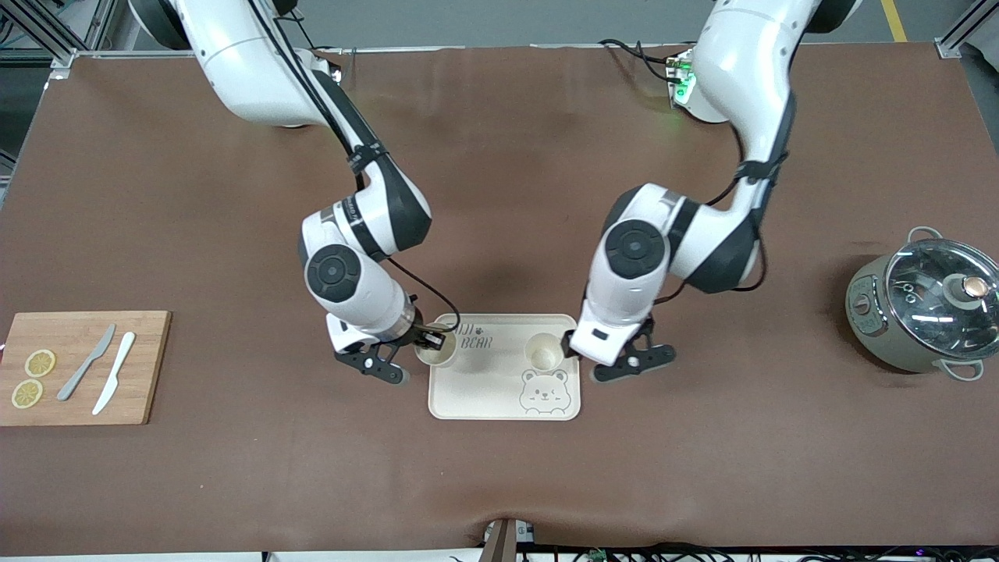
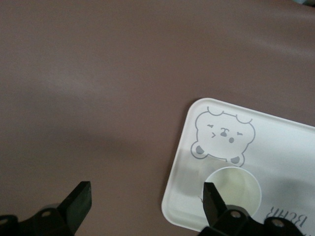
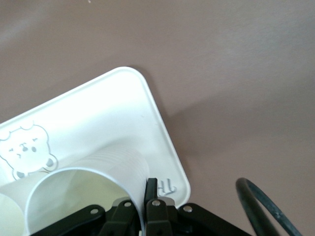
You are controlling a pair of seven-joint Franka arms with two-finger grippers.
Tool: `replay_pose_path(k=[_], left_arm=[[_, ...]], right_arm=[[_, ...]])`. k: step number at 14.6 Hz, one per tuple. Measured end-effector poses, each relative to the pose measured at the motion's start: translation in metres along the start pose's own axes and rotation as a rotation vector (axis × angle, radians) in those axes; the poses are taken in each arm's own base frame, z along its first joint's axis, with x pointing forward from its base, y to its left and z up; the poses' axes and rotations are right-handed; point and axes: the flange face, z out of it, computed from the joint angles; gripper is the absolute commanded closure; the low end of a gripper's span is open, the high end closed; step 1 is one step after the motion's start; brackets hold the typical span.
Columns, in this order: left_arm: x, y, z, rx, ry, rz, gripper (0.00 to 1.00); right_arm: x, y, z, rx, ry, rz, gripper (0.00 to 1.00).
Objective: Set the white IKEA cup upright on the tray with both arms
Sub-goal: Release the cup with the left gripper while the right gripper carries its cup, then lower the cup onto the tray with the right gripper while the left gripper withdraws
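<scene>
A brown desk (image 1: 499, 468) is seen carrying everything. Two white arms are reached down to a cream tray (image 1: 484, 394) with a grey bear drawing (image 1: 544, 390) and lettering.

The right hand (image 1: 431, 340) is held at the tray's corner toward the right arm's end of the desk. Its fingers (image 3: 151, 189) are closed on the rim of a white cup (image 1: 435, 353), which is gripped by its wall. In the right wrist view this cup (image 3: 83, 191) is shown tilted, its open mouth turned toward the camera.

The left hand (image 1: 575, 345) is positioned at the tray's edge toward the left arm's end. Its fingers (image 2: 212, 196) are spread wide and nothing is held. A second white cup (image 1: 543, 350) is stood upright on the tray just beside this hand, with one finger at its rim.

Toward the left arm's end, well apart from that hand, a lidded pot (image 1: 925, 311) is set. Toward the right arm's end, a wooden board (image 1: 148, 367) is laid, with two knives (image 1: 101, 371) and two lemon slices (image 1: 33, 378) on it.
</scene>
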Motion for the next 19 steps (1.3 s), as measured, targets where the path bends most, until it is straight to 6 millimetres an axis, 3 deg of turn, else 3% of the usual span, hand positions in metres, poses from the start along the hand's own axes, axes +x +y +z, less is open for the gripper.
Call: replay_pose_path(k=[2, 5, 8, 10, 14, 19], left_arm=[[0.025, -0.048, -0.040, 0.024, -0.022, 0.021, 0.00], [0.064, -0.136, -0.097, 0.033, -0.026, 0.037, 0.00], [0.088, -0.204, -0.132, 0.028, -0.006, 0.038, 0.00], [0.092, -0.222, -0.144, 0.022, 0.007, 0.036, 0.00], [0.088, -0.227, -0.163, 0.014, 0.021, 0.097, 0.00], [0.085, -0.269, -0.178, -0.026, -0.027, 0.144, 0.00]], right_arm=[[0.001, -0.005, 0.014, 0.021, 0.022, 0.014, 1.00], [-0.001, -0.012, 0.034, 0.035, 0.037, 0.031, 1.00], [-0.008, -0.024, 0.049, 0.045, 0.044, 0.040, 1.00], [-0.011, -0.027, 0.059, 0.048, 0.048, 0.040, 1.00], [-0.015, -0.028, 0.078, 0.056, 0.059, 0.043, 1.00], [-0.016, -0.028, 0.086, 0.055, 0.063, 0.045, 1.00]])
